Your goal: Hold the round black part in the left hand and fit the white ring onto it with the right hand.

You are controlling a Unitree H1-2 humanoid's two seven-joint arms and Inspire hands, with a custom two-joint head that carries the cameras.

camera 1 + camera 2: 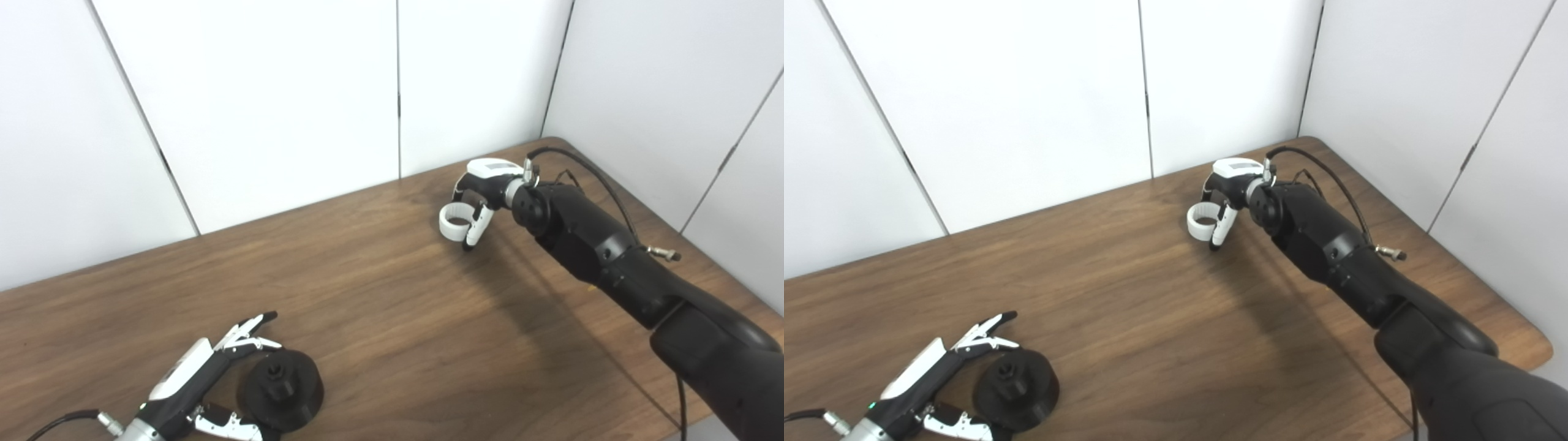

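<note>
no legible txt, labels, brands or nos. anywhere

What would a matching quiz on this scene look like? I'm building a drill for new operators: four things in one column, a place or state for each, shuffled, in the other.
Things:
1. white ring
2. round black part
3. left hand
4. right hand

Places or states:
A. reaching in at the table's near left, fingers apart around the black part
B. at the far side of the table, fingers closing on the ring
C. resting on the wooden table, near edge
D. between open fingers, far from the black part

Pairs: 1-D, 2-C, 3-A, 4-B
</note>
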